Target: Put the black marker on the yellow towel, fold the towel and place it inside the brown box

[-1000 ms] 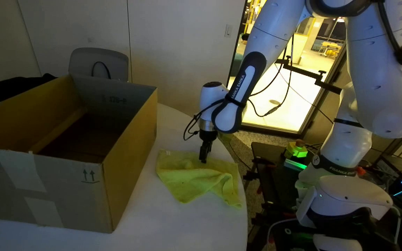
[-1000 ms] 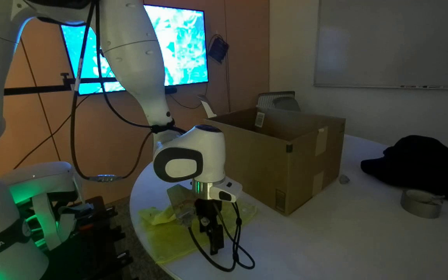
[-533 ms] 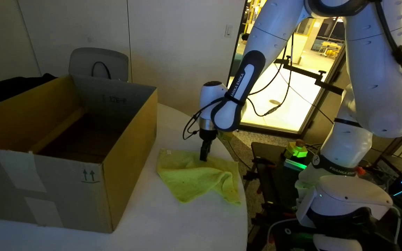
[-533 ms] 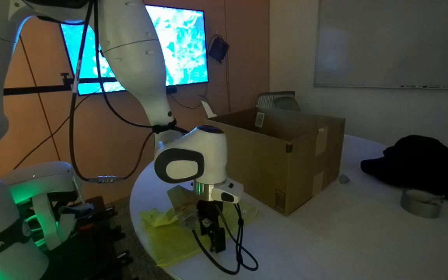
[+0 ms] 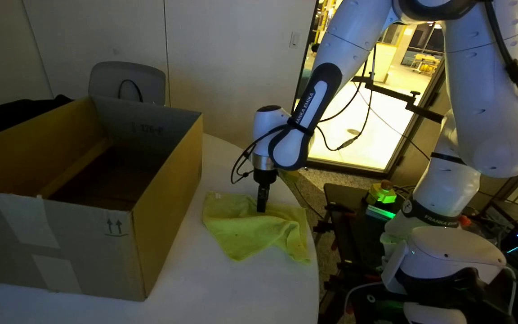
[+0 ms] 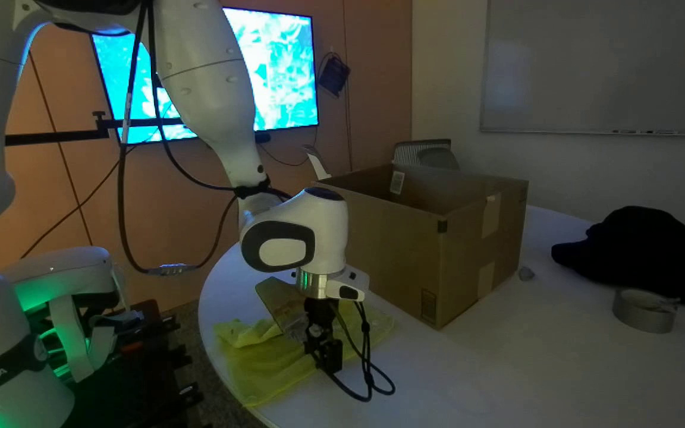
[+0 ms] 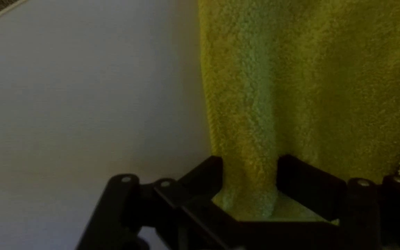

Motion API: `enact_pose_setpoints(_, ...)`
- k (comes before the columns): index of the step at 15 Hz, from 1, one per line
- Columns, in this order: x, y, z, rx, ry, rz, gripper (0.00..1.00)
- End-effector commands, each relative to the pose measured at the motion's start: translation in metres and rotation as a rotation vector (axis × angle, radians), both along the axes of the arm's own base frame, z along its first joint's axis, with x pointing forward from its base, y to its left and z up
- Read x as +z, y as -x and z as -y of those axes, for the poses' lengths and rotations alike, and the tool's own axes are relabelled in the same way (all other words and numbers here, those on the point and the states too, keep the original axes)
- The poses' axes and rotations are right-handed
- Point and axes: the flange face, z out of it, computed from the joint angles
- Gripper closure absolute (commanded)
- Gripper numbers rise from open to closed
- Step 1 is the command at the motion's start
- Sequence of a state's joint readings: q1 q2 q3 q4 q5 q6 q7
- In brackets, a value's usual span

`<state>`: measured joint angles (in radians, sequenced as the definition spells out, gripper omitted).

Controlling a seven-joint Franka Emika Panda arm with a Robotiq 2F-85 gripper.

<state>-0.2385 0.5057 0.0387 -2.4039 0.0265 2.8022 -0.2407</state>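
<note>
On white surface, possible failures. Brown cardboard box: wall could snag load if carried low. Yellow towel, rumpled, just beside box: fold could spring open if too little cloth is pinched. Tool, jaws partly parted astride towel ridge, no firm hold evident: could come up bare if closed shallow. Black marker (unseen, perhaps inside fold): could roll out on lifting. Counts: surface, one; box, one; towel, one; tool, one; marker, none visible.
</note>
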Motion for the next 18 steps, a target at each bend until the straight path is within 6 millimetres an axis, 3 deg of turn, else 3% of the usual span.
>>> enact_pose_setpoints(1, 0.003, -0.009, -0.016, 0.062, -0.024, -0.015, 0.58)
enact_pose_setpoints(2, 0.004, -0.011, -0.02, 0.074, -0.028, -0.017, 0.6)
enact_pose_setpoints(4, 0.005, -0.013, -0.027, 0.093, -0.038, -0.025, 0.8)
enact_pose_setpoints(7, 0.01, -0.014, -0.035, 0.115, -0.057, -0.031, 1.0)
enact_pose_setpoints(11, 0.022, -0.015, -0.045, 0.136, -0.066, -0.03, 0.99)
enact_pose_setpoints(15, 0.058, -0.018, -0.05, 0.157, -0.032, 0.039, 1.0)
enact_pose_setpoints(18, 0.086, -0.024, -0.066, 0.197, -0.014, 0.097, 1.0)
